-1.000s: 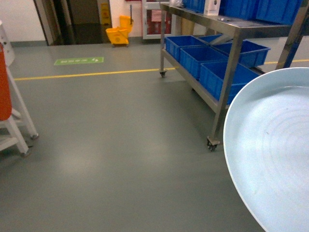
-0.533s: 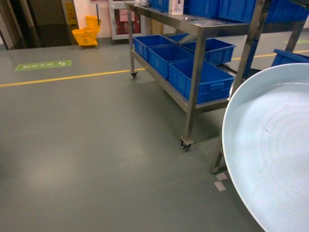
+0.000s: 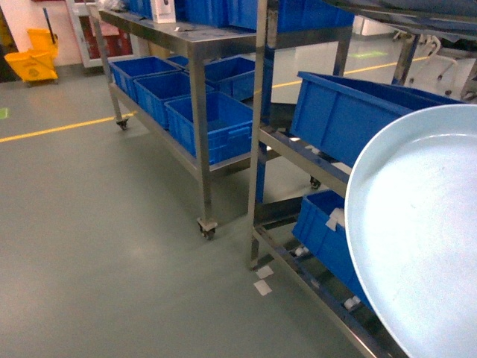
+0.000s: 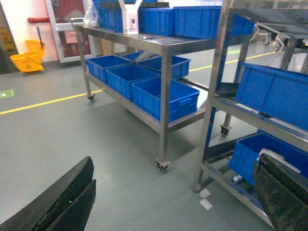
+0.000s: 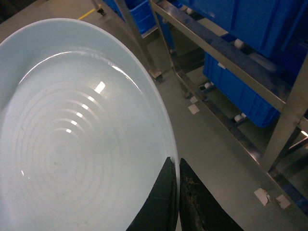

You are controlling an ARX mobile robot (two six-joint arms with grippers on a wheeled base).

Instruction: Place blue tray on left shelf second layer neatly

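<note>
The blue tray (image 3: 417,239) is a big round pale-blue dish filling the right of the head view; concentric rings show inside it (image 5: 72,144). My right gripper (image 5: 176,162) is shut on its rim, one black finger inside the dish and one outside. The left shelf (image 3: 261,149) is a shiny steel rack with square posts and several tiers, just ahead and right of centre, also in the left wrist view (image 4: 211,96) and beyond the tray (image 5: 226,53). Dark-blue crates sit on its tiers. My left gripper (image 4: 171,202) hangs open over bare floor, holding nothing.
A lower steel table rack (image 3: 195,45) on castors stands left of the shelf, with blue crates (image 3: 209,123) on its bottom tier. More crates (image 3: 350,112) fill the shelf. White tape marks (image 3: 262,287) lie by its post. A yellow mop bucket (image 3: 30,63) and floor line (image 3: 59,128) are far left.
The head view has swung right: the table rack slid left, the tiered shelf came into view close by. The tray stays in the same spot in the view.
</note>
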